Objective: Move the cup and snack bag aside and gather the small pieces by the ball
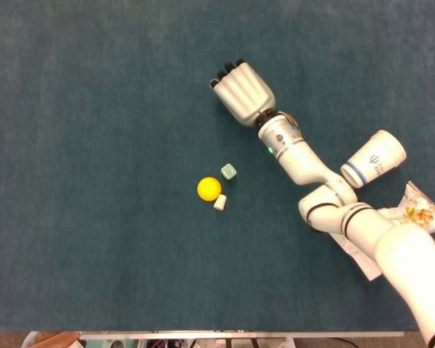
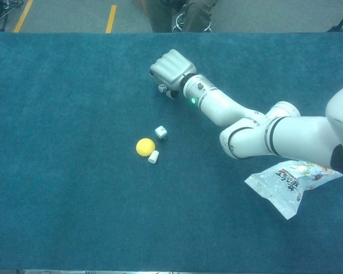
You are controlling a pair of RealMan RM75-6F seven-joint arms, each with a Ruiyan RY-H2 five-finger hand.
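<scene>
- Reaching far across the dark blue cloth table [image 1: 94, 145], my right hand [image 1: 242, 90] shows its back, fingers curled downward; whether they grip anything I cannot tell.
- At my fingertips in the chest view lies a small white die with dark spots [image 2: 162, 88], well beyond the round yellow ball [image 1: 209, 188].
- A pale green cube [image 1: 228, 171] and a small white cylinder [image 1: 220, 203] sit just beside the ball.
- Well right of the ball lie the tipped white paper cup with blue band [image 1: 374, 159] and the crinkled clear snack bag [image 2: 288, 180].
</scene>
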